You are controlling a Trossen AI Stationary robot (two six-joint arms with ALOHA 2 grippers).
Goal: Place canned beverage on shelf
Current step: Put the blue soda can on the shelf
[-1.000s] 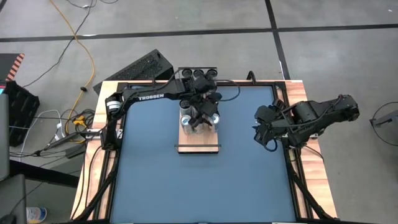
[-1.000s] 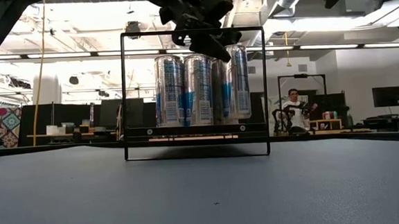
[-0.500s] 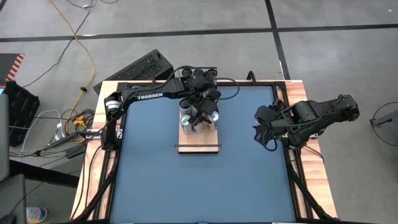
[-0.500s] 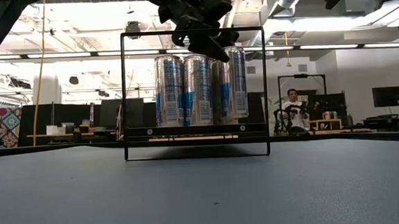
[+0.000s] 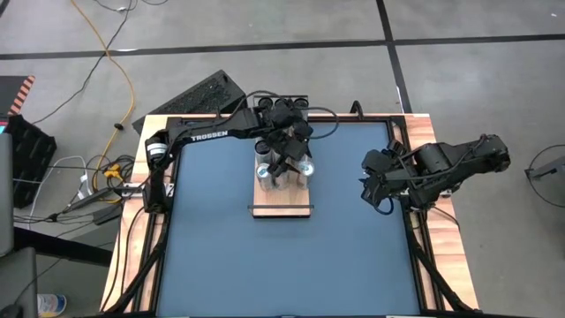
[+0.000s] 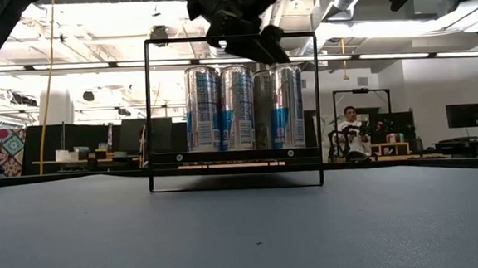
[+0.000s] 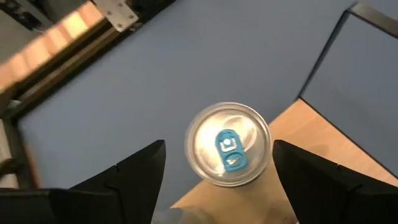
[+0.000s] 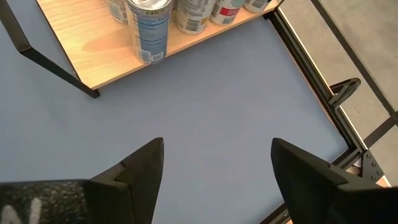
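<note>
From table height, the blue table (image 6: 245,233) runs bare up to the shelf (image 6: 235,162), a light board with black rails at its ends. Cans stand upright on it in several close rows. Just above them hangs the left gripper (image 6: 245,35). From its wrist camera, its fingers (image 7: 134,171) stand spread on either side of one can (image 7: 229,144), clear of its sides and holding nothing; the can rests upright on the wood near the board's edge. So the step in hand looks like the release, with the placing itself done. The next move calls for a straight lift, keeping the fingers wide so neither clips the can or its neighbours. Off at the table's right edge waits the right gripper (image 5: 381,196), fingers apart and empty.
</note>
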